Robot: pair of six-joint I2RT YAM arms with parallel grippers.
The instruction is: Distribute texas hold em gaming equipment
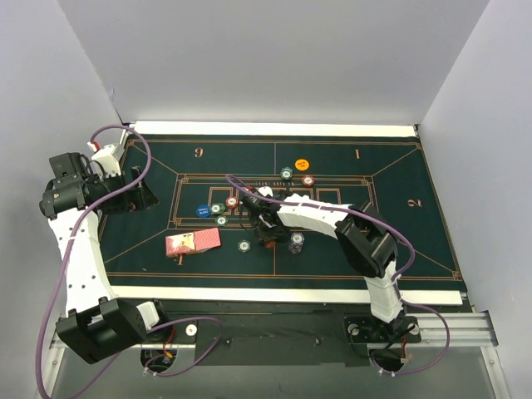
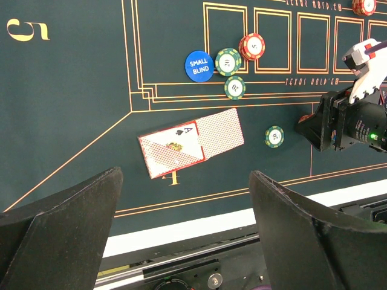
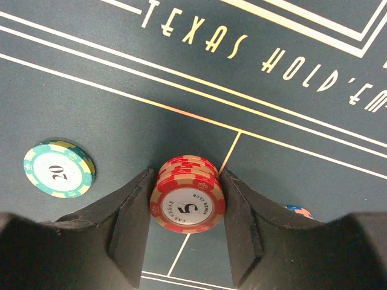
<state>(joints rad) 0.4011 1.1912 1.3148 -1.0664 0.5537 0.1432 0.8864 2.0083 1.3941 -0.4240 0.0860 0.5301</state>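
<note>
Dark green felt mat on the worktop, plain white walls around. So the right pincer is clamped on a red chip stack; the left pincer gapes wide, holding nothing, with the cards just ahead of it. Four loose green chips, one blue disc, one orange disc.

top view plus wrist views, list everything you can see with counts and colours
cards: one small overlapped pile, red-pink backs, ace face up, mat's near left
green chips: four, single, mid-mat
red chips: two small stacks, mid-mat
held red stack: one, mat centre
grey-purple stack: one, right of red stack
blue disc: one, by left chips
orange disc: one, far centre
mat: one, dark green, orange lines
left gripper: open, empty, mat's left
right gripper: closed on red stack
</note>
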